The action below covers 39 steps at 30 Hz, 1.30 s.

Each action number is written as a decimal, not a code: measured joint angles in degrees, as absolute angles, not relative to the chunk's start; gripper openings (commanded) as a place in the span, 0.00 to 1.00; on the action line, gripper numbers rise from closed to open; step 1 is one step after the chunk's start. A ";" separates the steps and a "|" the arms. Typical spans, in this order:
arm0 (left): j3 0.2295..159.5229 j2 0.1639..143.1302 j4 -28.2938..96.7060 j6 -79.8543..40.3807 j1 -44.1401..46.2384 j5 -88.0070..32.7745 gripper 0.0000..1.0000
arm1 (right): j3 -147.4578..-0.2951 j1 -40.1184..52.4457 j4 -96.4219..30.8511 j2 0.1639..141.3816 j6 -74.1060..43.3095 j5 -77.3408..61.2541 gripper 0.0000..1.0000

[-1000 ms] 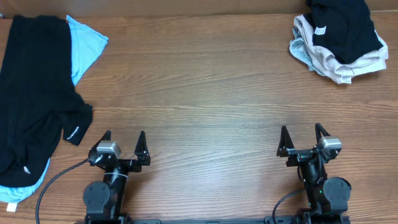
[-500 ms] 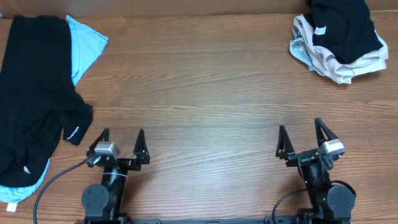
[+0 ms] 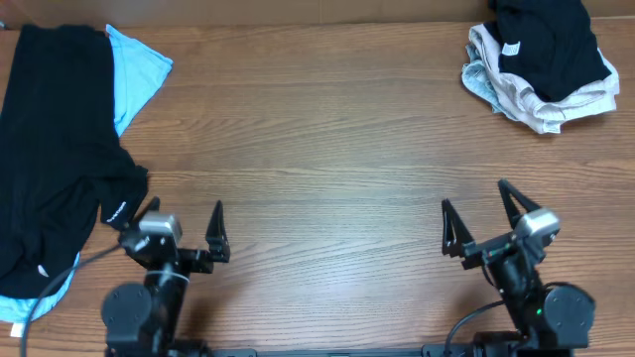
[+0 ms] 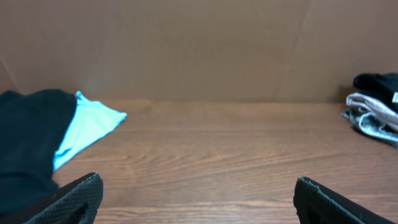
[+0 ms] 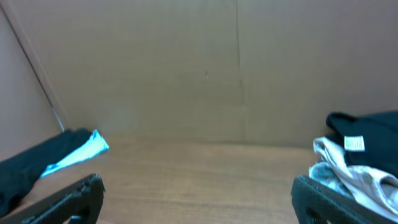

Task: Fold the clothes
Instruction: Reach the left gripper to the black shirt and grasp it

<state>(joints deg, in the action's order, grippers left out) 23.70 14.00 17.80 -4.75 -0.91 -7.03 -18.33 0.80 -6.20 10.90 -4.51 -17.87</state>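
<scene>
- The black garment [image 3: 55, 149] was spread at far left over a light blue garment [image 3: 139, 69]; both layers could be pinched together by a careless grab.
- Its white logo print [image 3: 116, 210] could not be read.
- The left gripper [image 3: 184, 210] was held open and empty, just beside the sleeve.
- The right gripper [image 3: 475, 198] was likewise spread and empty.
- A crumpled pile [image 3: 541, 99] was left at far right, and its white tag [image 3: 512, 48] could not be read.

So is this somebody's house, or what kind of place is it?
Probably a robot practice bench, not a house: the left gripper and right gripper sit at a wooden table, plain brown boards wall it in, and clothes lie at its corners.
</scene>
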 measured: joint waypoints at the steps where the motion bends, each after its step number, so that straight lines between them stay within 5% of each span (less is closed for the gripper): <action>1: 25.98 16.51 18.72 -4.40 -0.91 -6.79 1.00 | -20.64 0.80 -7.75 13.08 -4.45 -17.93 1.00; 16: 65.39 65.71 47.42 -2.33 -0.91 -4.89 1.00 | -54.08 0.80 -30.28 54.72 -4.51 -25.65 1.00; 39: 67.66 102.89 36.60 -0.84 -12.97 12.88 0.89 | -55.42 0.80 -25.43 75.53 -4.49 -37.06 0.99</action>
<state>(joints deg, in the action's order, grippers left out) 67.66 102.89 36.60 -0.84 -12.97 12.88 -55.42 0.80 -25.43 75.53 -4.49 -37.06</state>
